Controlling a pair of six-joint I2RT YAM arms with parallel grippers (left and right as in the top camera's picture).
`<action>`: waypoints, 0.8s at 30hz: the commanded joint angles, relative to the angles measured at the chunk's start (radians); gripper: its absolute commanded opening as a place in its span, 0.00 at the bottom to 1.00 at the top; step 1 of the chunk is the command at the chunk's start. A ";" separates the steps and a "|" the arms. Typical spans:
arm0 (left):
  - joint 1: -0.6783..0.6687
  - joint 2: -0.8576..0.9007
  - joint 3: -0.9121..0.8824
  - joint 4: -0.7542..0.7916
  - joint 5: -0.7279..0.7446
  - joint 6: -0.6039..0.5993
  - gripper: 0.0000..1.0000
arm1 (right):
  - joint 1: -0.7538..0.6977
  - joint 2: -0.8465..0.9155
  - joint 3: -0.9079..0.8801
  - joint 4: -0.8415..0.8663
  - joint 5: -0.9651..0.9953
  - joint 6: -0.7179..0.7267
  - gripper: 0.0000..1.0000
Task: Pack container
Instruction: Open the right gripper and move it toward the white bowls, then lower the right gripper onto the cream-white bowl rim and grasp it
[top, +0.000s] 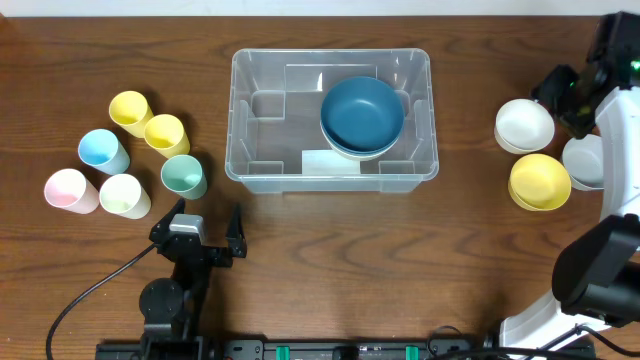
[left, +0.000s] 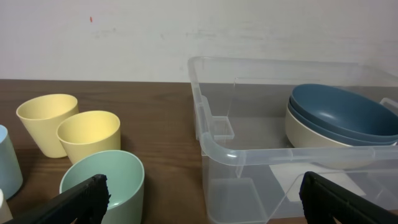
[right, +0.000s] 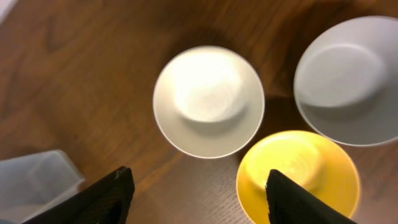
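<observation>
The clear container (top: 331, 53) stands at the table's middle, and a blue bowl (top: 362, 110) nests in a white bowl at its right end. In the left wrist view the container (left: 261, 155) fills the right side with the blue bowl (left: 342, 112) inside. My left gripper (top: 205, 228) is open in front of the container's left corner, and in its own view this gripper (left: 205, 202) has nothing in it. My right gripper (top: 564, 100) hovers open and empty at the far right; in its own view it (right: 199, 196) is above a white bowl (right: 208, 99) and a yellow bowl (right: 298, 174).
Several pastel cups stand at the left: two yellow (top: 130, 110), blue (top: 103, 150), green (top: 183, 175), pink (top: 70, 190) and cream (top: 124, 195). Three loose bowls sit right of the container: white (top: 524, 125), yellow (top: 540, 180) and grey (top: 585, 160).
</observation>
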 joint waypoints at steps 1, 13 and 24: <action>0.004 -0.006 -0.018 -0.033 0.014 0.017 0.98 | -0.002 0.002 -0.097 0.057 0.017 0.011 0.67; 0.004 -0.006 -0.018 -0.033 0.014 0.017 0.98 | -0.041 0.002 -0.289 0.251 0.091 0.029 0.61; 0.004 -0.006 -0.018 -0.033 0.014 0.017 0.98 | -0.040 0.002 -0.401 0.428 0.100 0.018 0.57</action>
